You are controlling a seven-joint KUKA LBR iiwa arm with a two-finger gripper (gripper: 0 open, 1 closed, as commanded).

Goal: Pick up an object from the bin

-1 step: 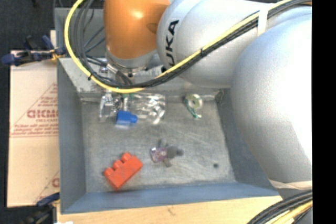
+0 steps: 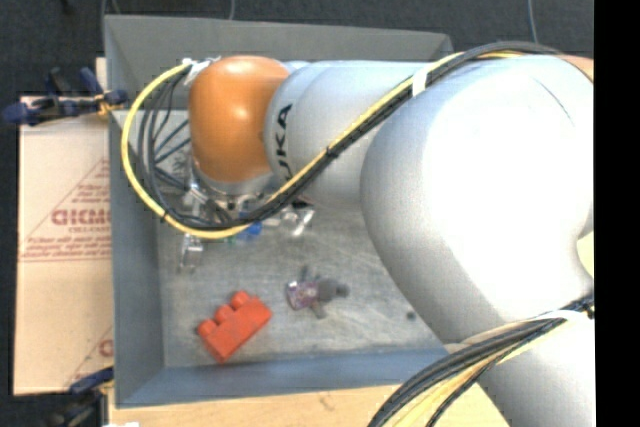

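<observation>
Gripper (image 2: pixel 228 213) hangs low beyond the red stepped block (image 2: pixel 233 323); whether it is spread or pressed together, cannot tell. Best centre squarely over one thing before descending

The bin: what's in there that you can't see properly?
1. The right side of the bin: camera view, covered by the white arm.
2. The gripper: camera view, mostly under the orange cover and the cables.
3. The blue bit and the silvery thing: partly under the arm, kind unclear.
4. The purple-grey thing: too small to name.
</observation>
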